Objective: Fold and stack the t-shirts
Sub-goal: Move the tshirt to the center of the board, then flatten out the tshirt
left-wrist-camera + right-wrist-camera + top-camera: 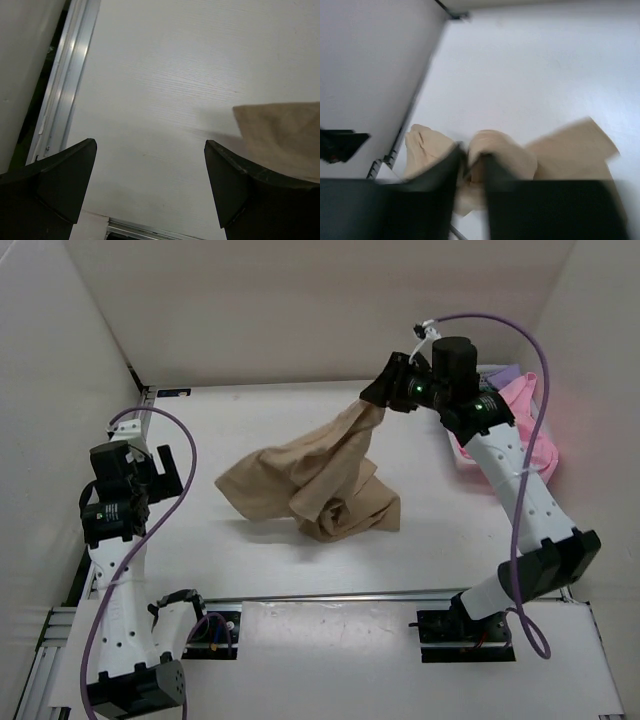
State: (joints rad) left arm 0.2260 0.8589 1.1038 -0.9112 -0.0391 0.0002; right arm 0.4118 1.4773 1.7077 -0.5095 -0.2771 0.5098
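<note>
Right arm (525, 495) overlaps pink shirt (527, 398); tan shirt (310, 485) heaped centre.

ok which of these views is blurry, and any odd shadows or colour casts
Right wrist view: motion-smeared, tan t-shirt and right gripper both soft-edged. Left wrist view: sharp, faint shadow beside the shirt's edge. Top view: sharp, evenly lit, pinkish tint on the side wall by the pink t-shirt.
</note>
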